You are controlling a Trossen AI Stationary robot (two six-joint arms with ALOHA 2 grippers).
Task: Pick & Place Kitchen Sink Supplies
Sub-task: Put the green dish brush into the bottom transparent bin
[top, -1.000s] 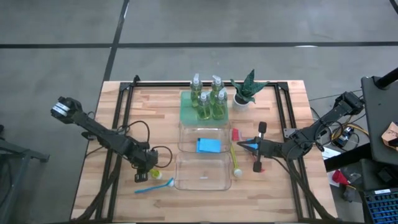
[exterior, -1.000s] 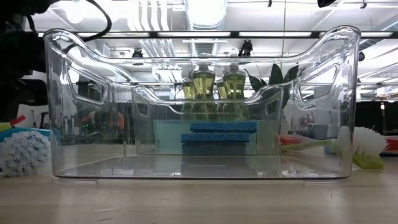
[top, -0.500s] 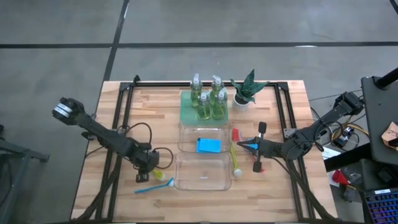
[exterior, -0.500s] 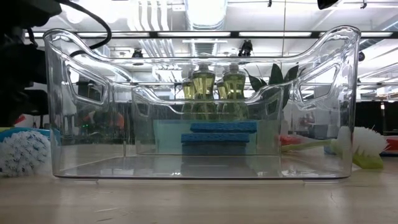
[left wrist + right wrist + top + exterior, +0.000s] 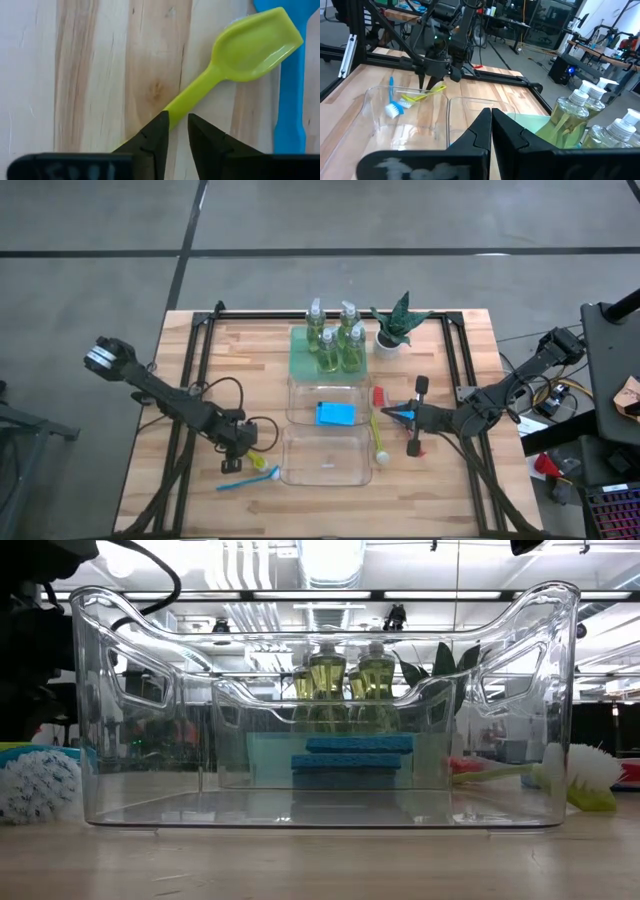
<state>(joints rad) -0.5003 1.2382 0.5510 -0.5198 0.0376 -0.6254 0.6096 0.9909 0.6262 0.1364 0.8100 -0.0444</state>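
Observation:
A yellow-green brush lies on the wood left of the near clear bin, beside a blue brush with white bristles. My left gripper is over its handle, fingers nearly together. A second yellow-green brush and a red brush lie right of the bins. Blue sponges lie in the far bin. Four pump bottles stand on the green tray. My right gripper hovers shut, right of the bins, touching nothing. My left gripper has its two part-open fingertips just over the yellow-green brush's handle, partway along from the head. The fingers come from above, pointing down, and lie slantwise across the handle, which runs on under one finger. The brush head is on the wood.
Two clear bins sit mid-table, near one with nothing in it, far one with the sponges. A potted plant stands right of the green tray. Black frame rails run along both sides of the table. Bare wood lies toward the near edge.
My left gripper has crept a little toward the near bin, and the yellow-green brush has shifted slightly with it. The right arm has kept still.

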